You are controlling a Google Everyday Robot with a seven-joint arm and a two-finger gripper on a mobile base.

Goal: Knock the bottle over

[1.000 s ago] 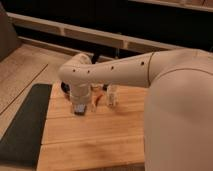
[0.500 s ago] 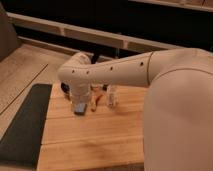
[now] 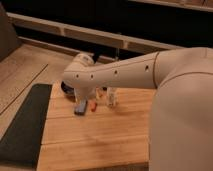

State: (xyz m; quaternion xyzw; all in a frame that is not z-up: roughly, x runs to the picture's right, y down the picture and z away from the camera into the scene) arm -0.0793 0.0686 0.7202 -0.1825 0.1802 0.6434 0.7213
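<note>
The small clear bottle [image 3: 112,97] stands upright on the wooden table top [image 3: 100,137], just below my forearm. My white arm reaches in from the right, its wrist bending down at the left. The gripper [image 3: 90,97] hangs under the wrist, just left of the bottle and close to it, largely hidden by the arm. It does not touch the bottle.
A flat blue-grey block [image 3: 80,107] and a small orange object [image 3: 93,106] lie on the table left of the bottle. A dark bowl [image 3: 67,90] peeks out behind the wrist. A black mat [image 3: 20,125] borders the table on the left. A railing runs behind.
The wrist has shifted slightly to the right, toward the bottle. The bottle still stands upright in the same place.
</note>
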